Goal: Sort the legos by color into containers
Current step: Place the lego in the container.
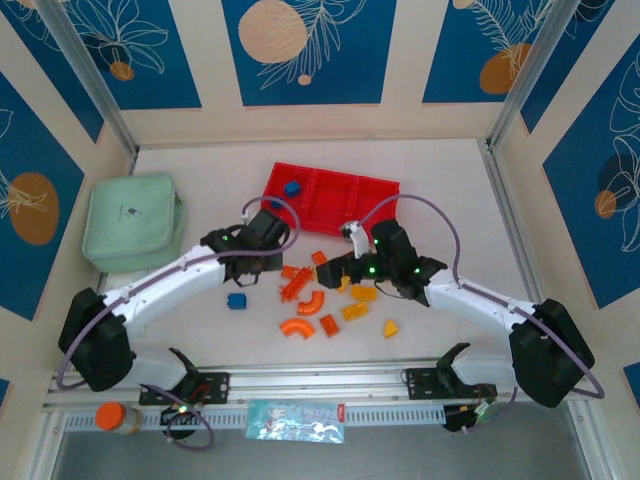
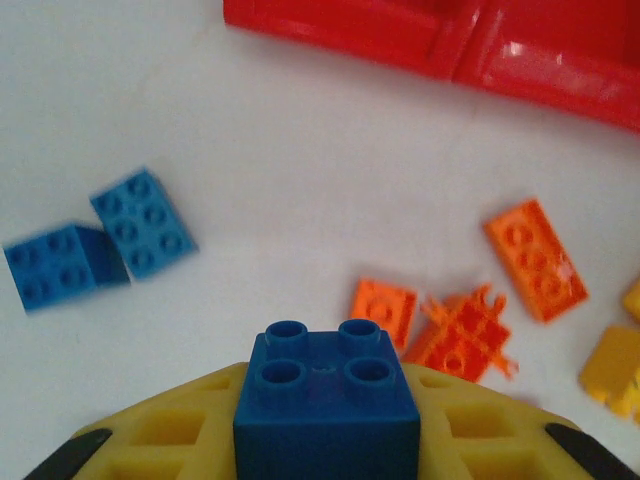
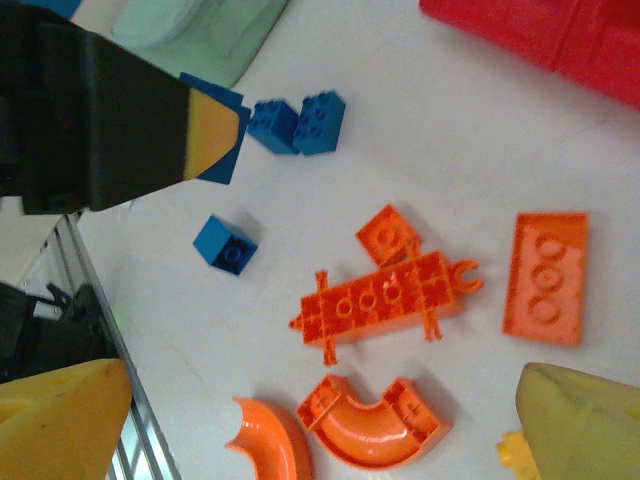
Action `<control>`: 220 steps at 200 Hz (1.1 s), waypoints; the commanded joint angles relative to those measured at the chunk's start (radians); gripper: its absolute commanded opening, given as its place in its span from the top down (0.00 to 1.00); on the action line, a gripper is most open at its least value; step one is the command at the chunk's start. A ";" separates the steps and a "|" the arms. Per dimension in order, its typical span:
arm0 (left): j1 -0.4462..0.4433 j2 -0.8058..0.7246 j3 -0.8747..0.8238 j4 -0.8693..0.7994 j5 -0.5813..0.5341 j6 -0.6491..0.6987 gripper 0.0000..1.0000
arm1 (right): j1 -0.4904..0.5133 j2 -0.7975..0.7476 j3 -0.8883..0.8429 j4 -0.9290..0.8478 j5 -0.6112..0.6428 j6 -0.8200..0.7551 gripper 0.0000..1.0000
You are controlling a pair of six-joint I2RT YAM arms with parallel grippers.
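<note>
Left gripper (image 1: 262, 262) clamped on blue lego (image 2: 325, 405)

Held just short of the red tray's (image 2: 420, 40) near edge, bare table (image 2: 300, 130) between. Right gripper (image 1: 343, 270) spread wide over loose orange legos (image 3: 385, 300). Two blue bricks (image 1: 292, 187) already in tray's left compartment

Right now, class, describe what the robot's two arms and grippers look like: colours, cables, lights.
Both the left arm and right arm have white links with bulky black joints. A lilac cable loops along each, and small green lights glow near the wrists. The left gripper has yellow fingers with a waffle-grid face and black backs; the right gripper also has yellow fingers.
</note>
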 commanded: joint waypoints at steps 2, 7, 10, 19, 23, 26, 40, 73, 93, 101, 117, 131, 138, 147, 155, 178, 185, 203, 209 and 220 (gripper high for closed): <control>0.071 0.097 0.096 0.053 0.049 0.119 0.70 | -0.027 0.014 0.040 -0.021 -0.054 0.016 0.01; 0.084 0.122 0.119 0.061 0.056 0.130 0.71 | -0.030 0.016 0.043 -0.022 -0.054 0.015 0.01; 0.091 0.137 0.132 0.065 0.057 0.135 0.71 | -0.032 0.015 0.044 -0.020 -0.054 0.014 0.01; 0.111 0.185 0.179 0.068 0.068 0.149 0.71 | -0.038 0.018 0.049 -0.022 -0.052 0.013 0.01; 0.119 0.206 0.200 0.071 0.074 0.159 0.71 | -0.038 0.021 0.053 -0.023 -0.051 0.011 0.01; 0.124 0.224 0.216 0.072 0.078 0.166 0.71 | -0.040 0.021 0.056 -0.026 -0.050 0.011 0.01; 0.147 0.298 0.286 0.070 0.081 0.187 0.71 | -0.047 0.028 0.066 -0.030 -0.051 0.008 0.01; 0.179 0.497 0.480 0.017 0.085 0.213 0.71 | -0.064 0.045 0.082 -0.028 -0.050 0.008 0.01; 0.197 0.588 0.573 -0.001 0.098 0.204 0.70 | -0.075 0.052 0.092 -0.029 -0.056 0.008 0.01; 0.202 0.620 0.602 0.001 0.106 0.207 0.71 | -0.080 0.052 0.095 -0.030 -0.062 0.010 0.01; 0.205 0.682 0.673 -0.018 0.124 0.215 0.71 | -0.086 0.052 0.102 -0.028 -0.079 0.009 0.01; 0.205 0.737 0.737 -0.042 0.139 0.220 0.71 | -0.089 0.052 0.110 -0.035 -0.084 -0.001 0.01; 0.205 0.760 0.766 -0.057 0.149 0.221 0.70 | -0.089 0.053 0.115 -0.040 -0.084 -0.005 0.01; 0.205 0.782 0.790 -0.068 0.150 0.223 0.69 | -0.091 0.053 0.122 -0.047 -0.084 -0.011 0.01; 0.205 0.795 0.804 -0.075 0.148 0.223 0.68 | -0.094 0.055 0.128 -0.052 -0.087 -0.014 0.01; 0.207 0.816 0.831 -0.098 0.139 0.223 0.64 | -0.102 0.053 0.140 -0.061 -0.095 -0.022 0.01; 0.207 0.818 0.839 -0.105 0.137 0.224 0.62 | -0.105 0.052 0.145 -0.066 -0.099 -0.024 0.01; 0.207 0.815 0.854 -0.117 0.131 0.232 0.57 | -0.110 0.045 0.155 -0.077 -0.108 -0.026 0.01; 0.207 0.814 0.856 -0.119 0.135 0.232 0.57 | -0.110 0.041 0.156 -0.078 -0.109 -0.028 0.01; 0.207 0.810 0.863 -0.127 0.140 0.232 0.55 | -0.110 0.034 0.155 -0.081 -0.109 -0.026 0.01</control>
